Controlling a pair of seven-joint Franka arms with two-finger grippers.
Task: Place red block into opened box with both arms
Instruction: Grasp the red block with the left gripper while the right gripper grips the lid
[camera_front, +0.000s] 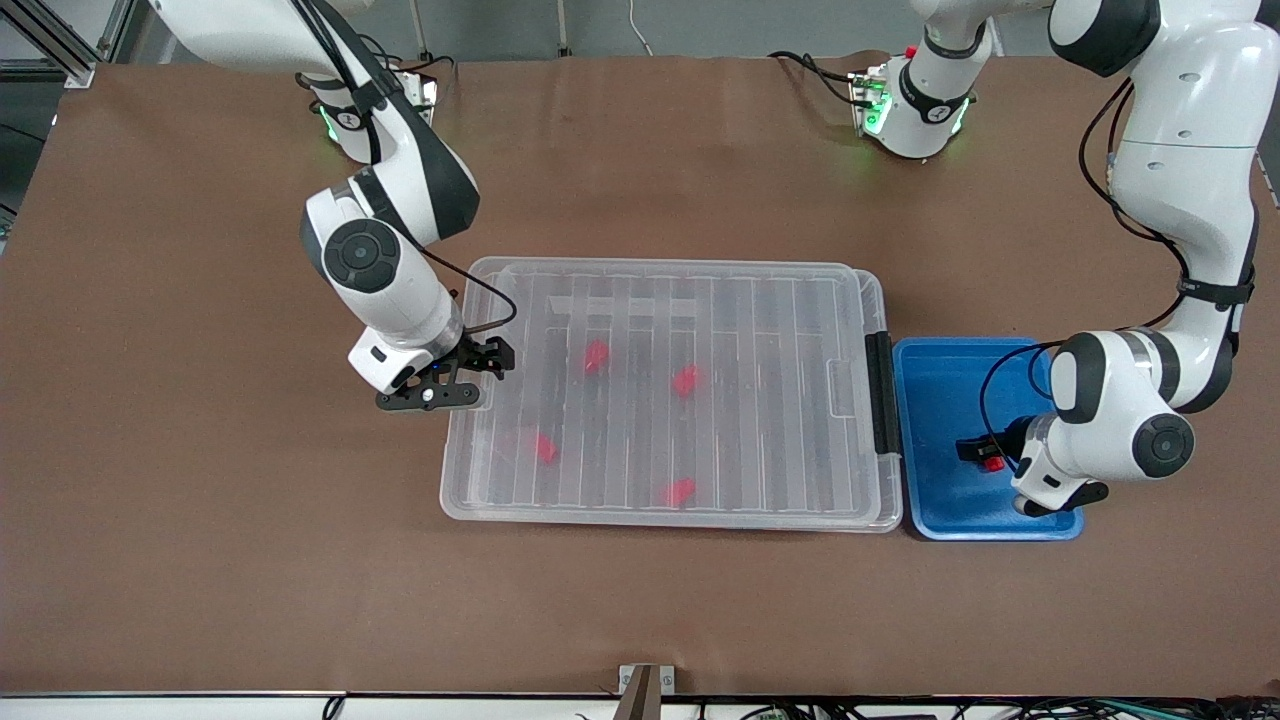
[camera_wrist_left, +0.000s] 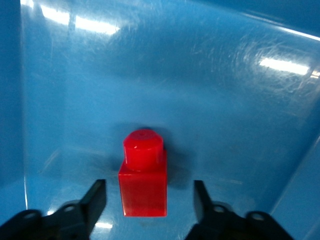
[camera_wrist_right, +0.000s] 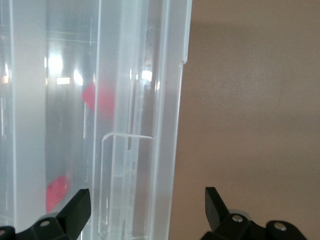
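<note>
The left gripper (camera_wrist_left: 149, 200) is down in the blue tray (camera_front: 935, 500), open fingers (camera_wrist_left: 95, 197) straddling the red block (camera_wrist_left: 143, 175) lying on its side for pickup, while the right gripper (camera_front: 470, 375) holds open fingers astride the rim of the lidded box (camera_front: 670, 515), presumably to open it.

Bright even overhead light, glare streaks on blue tray (camera_wrist_left: 240, 75)

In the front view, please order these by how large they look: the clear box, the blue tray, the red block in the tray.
1. The box, clearly largest.
2. The blue tray, much smaller.
3. The red block, tiny, mostly hidden by the left gripper.
</note>
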